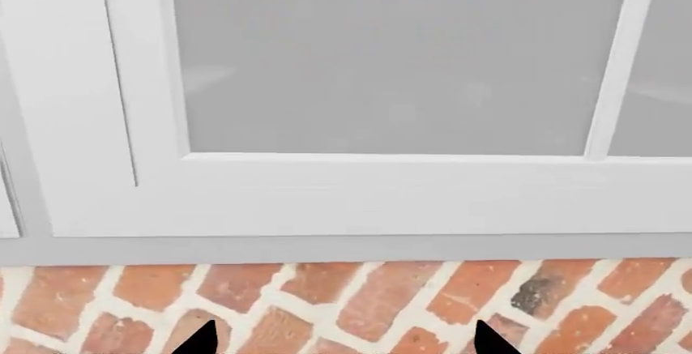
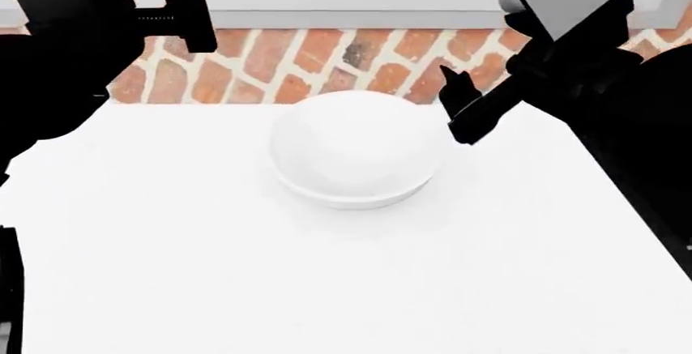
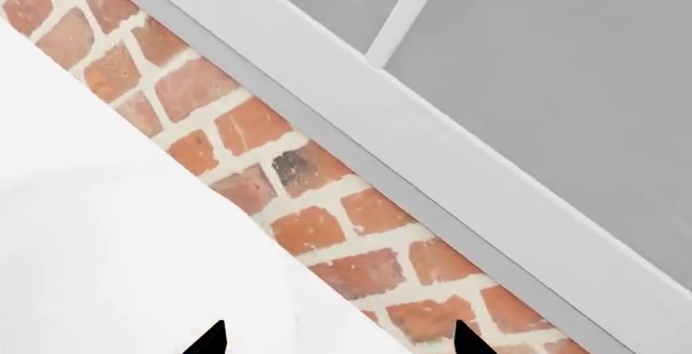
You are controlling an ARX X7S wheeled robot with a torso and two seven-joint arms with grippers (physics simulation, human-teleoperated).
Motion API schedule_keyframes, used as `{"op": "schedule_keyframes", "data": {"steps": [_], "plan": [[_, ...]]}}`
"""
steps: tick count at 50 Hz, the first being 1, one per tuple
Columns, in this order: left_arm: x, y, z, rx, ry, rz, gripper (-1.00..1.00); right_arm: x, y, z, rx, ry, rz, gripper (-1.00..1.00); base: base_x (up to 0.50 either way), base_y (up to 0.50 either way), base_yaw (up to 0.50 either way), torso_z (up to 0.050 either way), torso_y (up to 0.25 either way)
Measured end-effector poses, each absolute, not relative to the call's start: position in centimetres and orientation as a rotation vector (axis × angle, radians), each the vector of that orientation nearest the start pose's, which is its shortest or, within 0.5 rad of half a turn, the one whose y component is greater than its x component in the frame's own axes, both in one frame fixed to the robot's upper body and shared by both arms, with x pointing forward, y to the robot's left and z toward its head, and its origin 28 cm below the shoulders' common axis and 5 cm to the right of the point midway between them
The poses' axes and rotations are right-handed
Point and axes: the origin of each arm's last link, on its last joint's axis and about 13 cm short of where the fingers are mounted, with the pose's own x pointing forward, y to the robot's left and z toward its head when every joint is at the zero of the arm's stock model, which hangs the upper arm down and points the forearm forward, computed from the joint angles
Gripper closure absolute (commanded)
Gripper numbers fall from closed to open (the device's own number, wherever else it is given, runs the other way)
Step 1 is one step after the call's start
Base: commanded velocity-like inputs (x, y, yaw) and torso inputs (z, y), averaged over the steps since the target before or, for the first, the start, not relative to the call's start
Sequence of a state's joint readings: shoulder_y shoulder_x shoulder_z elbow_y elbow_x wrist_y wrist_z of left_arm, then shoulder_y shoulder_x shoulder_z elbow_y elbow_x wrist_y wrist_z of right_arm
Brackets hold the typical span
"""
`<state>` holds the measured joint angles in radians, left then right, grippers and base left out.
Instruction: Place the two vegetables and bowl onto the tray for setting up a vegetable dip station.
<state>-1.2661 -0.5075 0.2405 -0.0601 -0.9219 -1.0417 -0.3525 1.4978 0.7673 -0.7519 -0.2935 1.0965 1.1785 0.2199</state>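
Note:
The white round bowl (image 2: 357,153) stands on the white tabletop (image 2: 216,249) a little beyond its middle. My right gripper (image 2: 454,104) hangs just right of the bowl's rim, above the table's far edge. In the right wrist view the right gripper (image 3: 337,339) is open, with only tabletop and brick floor between its tips. My left gripper (image 2: 190,18) is raised past the table's far left corner. In the left wrist view the left gripper (image 1: 346,339) is open over brick floor and holds nothing. The two vegetables and the tray are out of view.
Beyond the table's far edge lies a red brick floor (image 2: 324,62). Behind it stands a white cabinet with frosted glass doors (image 1: 400,54). Both black arms frame the upper corners of the head view.

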Motion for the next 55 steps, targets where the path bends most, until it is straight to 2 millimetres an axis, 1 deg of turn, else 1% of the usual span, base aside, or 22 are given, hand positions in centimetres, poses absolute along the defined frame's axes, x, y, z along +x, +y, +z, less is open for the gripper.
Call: {"op": "schedule_keyframes", "data": {"steps": [4,9,14,18,22,28,33,40,47,55], "plan": [[33.1,27.1,32.1,-0.032,-0.006,-0.072,-1.0,27.8,-14.8,33.2,-0.572,0.085,0.353,-1.0,0.42,0.0,0.0,0.0,0.003],[33.2,27.2,32.1,-0.029,-0.002,-0.068,-1.0,27.7,-14.8,32.9,-0.596,0.125,0.38,-1.0,0.0,0.0,0.0,0.0,0.0],[33.2,27.3,32.0,-0.027,0.0,-0.065,-1.0,27.5,-14.6,32.7,-0.635,0.177,0.437,-1.0,0.0,0.0,0.0,0.0,0.0],[33.2,27.3,31.9,-0.026,0.002,-0.063,-1.0,27.2,-14.5,32.9,-0.669,0.21,0.509,-1.0,0.0,0.0,0.0,0.0,0.0],[33.2,27.3,31.8,-0.024,0.006,-0.062,-1.0,26.8,-14.4,33.6,-0.703,0.24,0.593,-1.0,0.0,0.0,0.0,0.0,0.0],[33.3,27.4,31.6,-0.022,0.011,-0.059,-1.0,26.7,-14.6,35.1,-0.753,0.272,0.697,-1.0,0.0,0.0,0.0,0.0,0.0],[33.4,27.4,31.4,-0.021,0.015,-0.057,-1.0,26.8,-14.7,36.2,-0.785,0.288,0.743,-1.0,0.0,0.0,0.0,0.0,0.0],[33.5,27.6,31.1,-0.02,0.021,-0.052,-1.0,27.1,-14.6,36.9,-0.821,0.316,0.788,-1.0,0.0,0.0,0.0,0.0,0.0],[33.6,27.6,30.9,-0.019,0.026,-0.049,-1.0,27.3,-14.3,36.7,-0.846,0.359,0.845,-1.0,0.0,0.0,0.0,0.0,0.0],[33.6,27.7,30.8,-0.016,0.029,-0.043,-1.0,27.9,-13.9,35.7,-0.865,0.401,0.884,-1.0,0.0,0.0,0.0,0.0,0.0]]}}
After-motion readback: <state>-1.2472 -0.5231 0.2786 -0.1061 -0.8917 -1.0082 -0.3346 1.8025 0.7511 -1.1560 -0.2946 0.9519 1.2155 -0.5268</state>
